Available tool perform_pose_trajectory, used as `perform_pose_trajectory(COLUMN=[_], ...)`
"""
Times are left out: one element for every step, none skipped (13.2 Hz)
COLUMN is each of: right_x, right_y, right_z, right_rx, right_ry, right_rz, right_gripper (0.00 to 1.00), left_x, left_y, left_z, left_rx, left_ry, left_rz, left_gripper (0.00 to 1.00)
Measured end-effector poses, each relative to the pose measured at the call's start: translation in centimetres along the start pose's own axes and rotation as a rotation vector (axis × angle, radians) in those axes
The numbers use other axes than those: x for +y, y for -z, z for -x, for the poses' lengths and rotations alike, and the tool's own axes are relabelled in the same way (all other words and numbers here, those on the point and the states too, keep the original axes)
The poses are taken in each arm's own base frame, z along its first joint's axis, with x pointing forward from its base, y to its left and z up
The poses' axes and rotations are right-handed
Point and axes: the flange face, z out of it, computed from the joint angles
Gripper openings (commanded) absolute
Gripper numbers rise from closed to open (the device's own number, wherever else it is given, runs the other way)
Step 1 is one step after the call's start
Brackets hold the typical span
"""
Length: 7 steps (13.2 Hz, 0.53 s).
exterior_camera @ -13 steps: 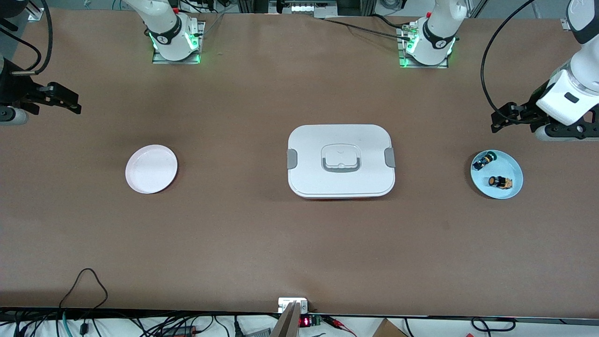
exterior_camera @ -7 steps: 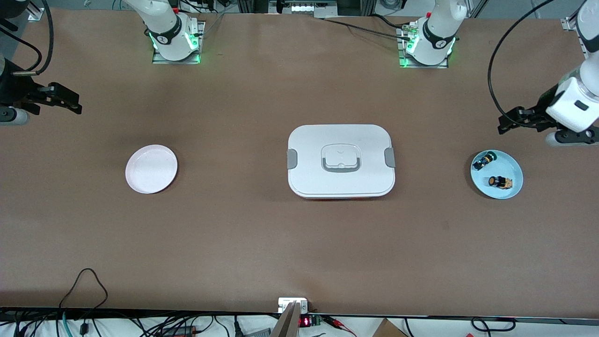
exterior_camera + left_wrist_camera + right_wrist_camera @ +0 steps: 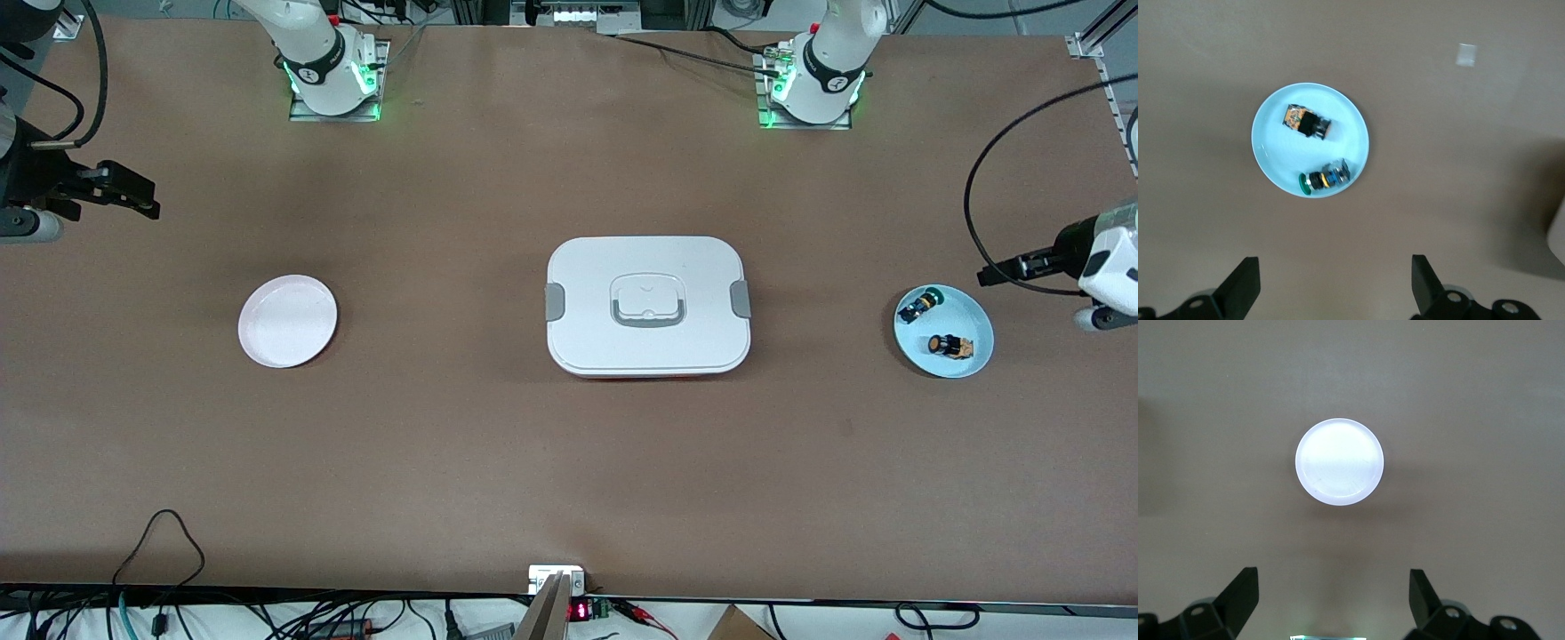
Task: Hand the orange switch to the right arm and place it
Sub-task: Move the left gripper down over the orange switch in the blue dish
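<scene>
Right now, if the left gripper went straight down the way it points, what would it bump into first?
Probably the bare table just beside the blue plate. The left gripper hangs open above it, so depth is a guess.

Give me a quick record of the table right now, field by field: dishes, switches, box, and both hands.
blue dish: toward the left arm's end of the table, holds both switches
orange switch: lying in the blue dish, the nearer of the two to the front camera
green switch: lying in the blue dish, apart from the orange switch
pink dish: toward the right arm's end, nothing in it
white box: mid-table, lid on
left hand: open, in the air beside the blue dish, holding nothing
right hand: open, waiting at its end of the table
</scene>
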Motion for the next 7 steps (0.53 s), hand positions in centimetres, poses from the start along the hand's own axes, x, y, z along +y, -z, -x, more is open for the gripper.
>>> perform_pose_trajectory(right_x=[0.0, 0.0, 0.0, 0.0, 0.0, -0.1, -0.1], right_y=[-0.1, -0.2, -0.3, -0.3, -0.4, -0.5, -0.6], right_z=[0.0, -0.1, -0.2, -0.2, -0.2, -0.3, -0.3], right_rx=[-0.002, -0.004, -0.005, -0.006, -0.008, -0.009, -0.011], right_ry=[0.0, 0.0, 0.001, 0.001, 0.001, 0.001, 0.001], right_rz=[0.0, 0.0, 0.0, 0.0, 0.0, 0.0, 0.0], right_gripper=[1.0, 1.0, 1.0, 1.0, 1.0, 1.0, 1.0], left_x=[-0.7, -1.1, -1.5, -2.0, -2.6, -3.1, -3.5], left_y=[-1.3, -2.3, -3.3, -4.5, -6.2, -8.2, -10.1], left_z=[-1.0, -1.8, -2.4, -2.8, -2.9, -2.8, -2.8], left_rx=[0.014, 0.038, 0.063, 0.085, 0.1, 0.103, 0.103], left_ry=[-0.01, -0.034, -0.051, -0.052, -0.052, -0.047, -0.043], left_rz=[0.0, 0.001, 0.001, 0.002, 0.003, 0.005, 0.006], left_gripper=[1.0, 1.0, 1.0, 1.0, 1.0, 1.0, 1.0])
